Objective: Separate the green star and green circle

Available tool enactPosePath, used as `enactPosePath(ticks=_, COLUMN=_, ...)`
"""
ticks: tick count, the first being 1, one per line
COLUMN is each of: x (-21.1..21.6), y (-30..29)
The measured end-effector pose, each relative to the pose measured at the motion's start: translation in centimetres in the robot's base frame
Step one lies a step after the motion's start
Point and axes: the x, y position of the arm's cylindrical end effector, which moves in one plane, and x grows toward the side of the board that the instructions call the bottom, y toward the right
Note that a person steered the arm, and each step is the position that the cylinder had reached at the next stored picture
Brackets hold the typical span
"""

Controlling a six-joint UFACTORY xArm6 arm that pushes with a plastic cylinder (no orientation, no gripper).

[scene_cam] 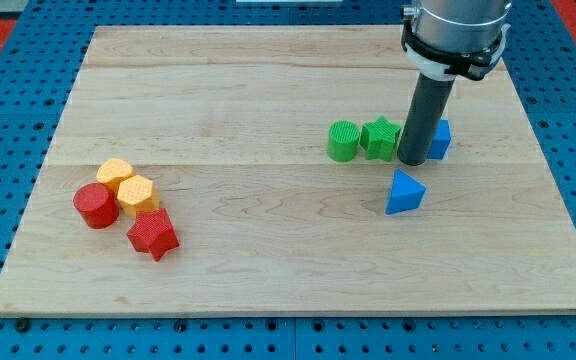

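No pincer is fitted; my tip (413, 160) is seen touching the green star (379, 138) at its 3 o'clock, half hiding one blue block (439, 139), with one green circle (344, 141) touching the star's 9 o'clock on the counter (268, 260).

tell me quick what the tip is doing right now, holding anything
My tip: no gripper, holds nothing; it sits just right of the green star, apparently touching it, with a blue block partly hidden behind the rod.

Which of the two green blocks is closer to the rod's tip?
The green star: it sits right beside my tip, on its left in the view. The green circle lies beyond the star, farther left.
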Motion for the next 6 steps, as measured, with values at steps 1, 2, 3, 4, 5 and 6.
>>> enactPosePath(ticks=1, x=-1.3, y=2.2)
enactPosePath(ticks=2, x=1.3, y=-1.1)
enactPosePath(ticks=3, x=0.3, y=-5.3)
enactPosePath(ticks=4, x=-1.2, y=-6.7)
enactPosePath(ticks=5, x=-0.7, y=-8.1)
enactPosePath(ticks=6, x=-0.7, y=-9.1)
